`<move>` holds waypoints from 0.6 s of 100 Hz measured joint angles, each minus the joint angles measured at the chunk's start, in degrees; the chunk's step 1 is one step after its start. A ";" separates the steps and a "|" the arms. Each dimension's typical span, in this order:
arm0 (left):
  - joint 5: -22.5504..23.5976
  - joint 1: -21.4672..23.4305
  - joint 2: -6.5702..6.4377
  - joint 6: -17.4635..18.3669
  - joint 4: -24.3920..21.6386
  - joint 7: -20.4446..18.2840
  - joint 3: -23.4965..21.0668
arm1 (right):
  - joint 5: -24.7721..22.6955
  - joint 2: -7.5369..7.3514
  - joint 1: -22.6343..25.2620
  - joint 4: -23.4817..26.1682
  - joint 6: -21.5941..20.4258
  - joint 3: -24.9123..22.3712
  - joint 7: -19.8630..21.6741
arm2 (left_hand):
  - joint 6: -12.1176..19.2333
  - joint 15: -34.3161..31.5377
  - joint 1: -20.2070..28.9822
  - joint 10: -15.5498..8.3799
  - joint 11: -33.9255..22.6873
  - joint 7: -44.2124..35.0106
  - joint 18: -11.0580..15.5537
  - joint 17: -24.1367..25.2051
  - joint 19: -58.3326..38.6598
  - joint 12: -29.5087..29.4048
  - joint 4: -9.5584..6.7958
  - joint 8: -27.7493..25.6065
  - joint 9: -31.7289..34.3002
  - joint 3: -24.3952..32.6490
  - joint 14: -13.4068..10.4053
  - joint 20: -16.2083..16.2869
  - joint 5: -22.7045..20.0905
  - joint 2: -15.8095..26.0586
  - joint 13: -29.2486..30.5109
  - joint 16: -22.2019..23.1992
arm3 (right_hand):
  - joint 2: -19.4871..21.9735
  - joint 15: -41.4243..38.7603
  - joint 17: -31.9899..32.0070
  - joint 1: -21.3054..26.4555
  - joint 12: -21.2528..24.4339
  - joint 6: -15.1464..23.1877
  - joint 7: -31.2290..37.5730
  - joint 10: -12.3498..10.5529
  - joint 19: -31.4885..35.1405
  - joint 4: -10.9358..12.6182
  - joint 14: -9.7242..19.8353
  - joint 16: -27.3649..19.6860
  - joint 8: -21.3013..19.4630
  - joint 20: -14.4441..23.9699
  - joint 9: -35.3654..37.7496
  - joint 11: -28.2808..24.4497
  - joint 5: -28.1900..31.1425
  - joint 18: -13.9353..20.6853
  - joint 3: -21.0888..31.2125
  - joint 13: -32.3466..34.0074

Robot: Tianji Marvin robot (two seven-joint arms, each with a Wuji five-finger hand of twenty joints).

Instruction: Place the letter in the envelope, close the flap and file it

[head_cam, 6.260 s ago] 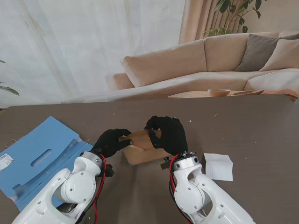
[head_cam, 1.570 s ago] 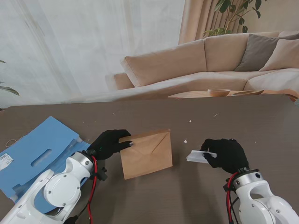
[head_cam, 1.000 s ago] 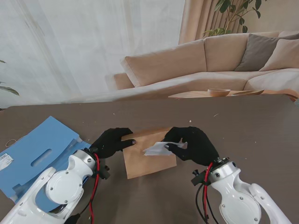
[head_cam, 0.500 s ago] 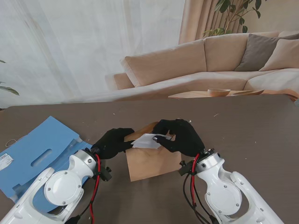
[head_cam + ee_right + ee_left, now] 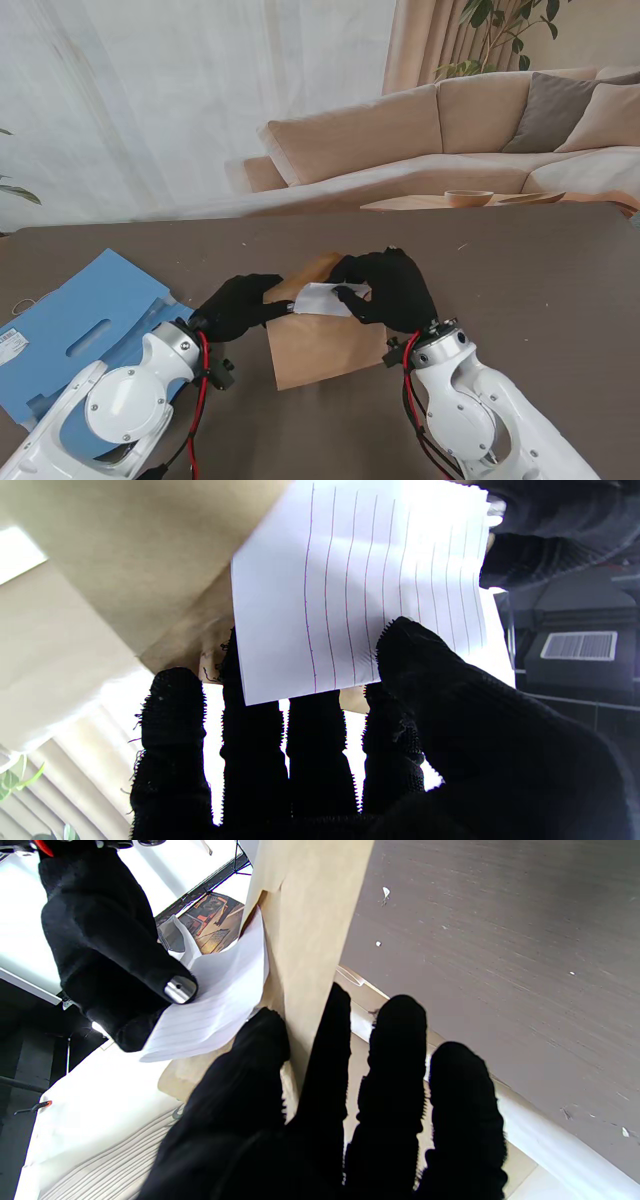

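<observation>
The brown envelope [image 5: 322, 335] is held up off the bench [image 5: 520, 280] with one lip of its open mouth pinched by the left hand [image 5: 238, 305], fingers closed on it. If that grip is slackening, the mouth may be collapsing. The right hand [image 5: 392, 290] is pinching the lined white letter [image 5: 325, 298] between thumb and fingers [image 5: 320, 750], and its leading edge could be catching and crumpling.

I logged a tan envelope [image 5: 322, 340], white ruled letter [image 5: 325, 298], blue folder [image 5: 75, 340], black-gloved hands, dark brown table [image 5: 520, 270].
</observation>
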State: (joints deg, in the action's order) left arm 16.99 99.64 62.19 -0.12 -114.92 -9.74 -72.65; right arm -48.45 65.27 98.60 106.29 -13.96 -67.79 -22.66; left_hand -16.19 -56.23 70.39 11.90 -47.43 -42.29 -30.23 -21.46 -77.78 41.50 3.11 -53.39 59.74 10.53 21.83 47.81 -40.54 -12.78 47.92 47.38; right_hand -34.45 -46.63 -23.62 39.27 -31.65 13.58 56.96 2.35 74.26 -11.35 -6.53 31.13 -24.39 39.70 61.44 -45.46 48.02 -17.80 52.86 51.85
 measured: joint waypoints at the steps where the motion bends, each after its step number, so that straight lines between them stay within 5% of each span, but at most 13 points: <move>1: 0.00 0.02 0.00 0.03 -0.02 0.00 -0.02 | -0.30 -0.02 0.01 0.01 0.21 0.02 -0.09 | 0.00 0.00 0.00 0.00 0.00 0.00 0.00 0.00 0.00 0.00 0.00 0.00 0.00 0.00 0.00 0.00 0.00 0.00 0.00 0.00 | 0.00 -0.03 0.00 0.00 -0.02 0.00 0.00 0.00 0.00 0.00 0.00 0.20 0.00 0.00 0.00 -0.02 0.00 0.00 0.00 0.00; 60: 0.98 0.02 0.02 0.22 -0.18 1.17 0.54 | -14.66 -1.61 -0.62 1.23 12.30 3.87 -6.72 | 0.00 -0.01 0.00 0.00 0.00 0.00 0.00 0.00 0.00 0.00 0.00 -0.01 0.00 0.00 0.02 0.06 0.00 0.00 0.00 0.01 | -3.95 -2.82 0.00 -3.93 -1.49 -2.74 0.61 -0.20 0.73 1.12 0.00 1.17 1.56 0.71 0.97 -3.73 2.39 0.24 2.33 0.11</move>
State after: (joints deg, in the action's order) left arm 17.96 99.65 62.21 0.10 -115.10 -8.57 -72.11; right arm -63.11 63.67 97.98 107.52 -1.65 -63.92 -29.38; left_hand -16.19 -56.24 70.39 11.91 -47.43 -42.29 -30.23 -21.46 -77.78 41.50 3.11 -53.40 59.74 10.53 21.86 47.87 -40.54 -12.78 47.92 47.39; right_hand -38.40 -49.45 -23.62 35.35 -33.14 10.84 57.58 2.15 74.98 -10.23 -6.53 32.31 -22.83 40.41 62.41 -49.19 50.41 -17.56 55.19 51.97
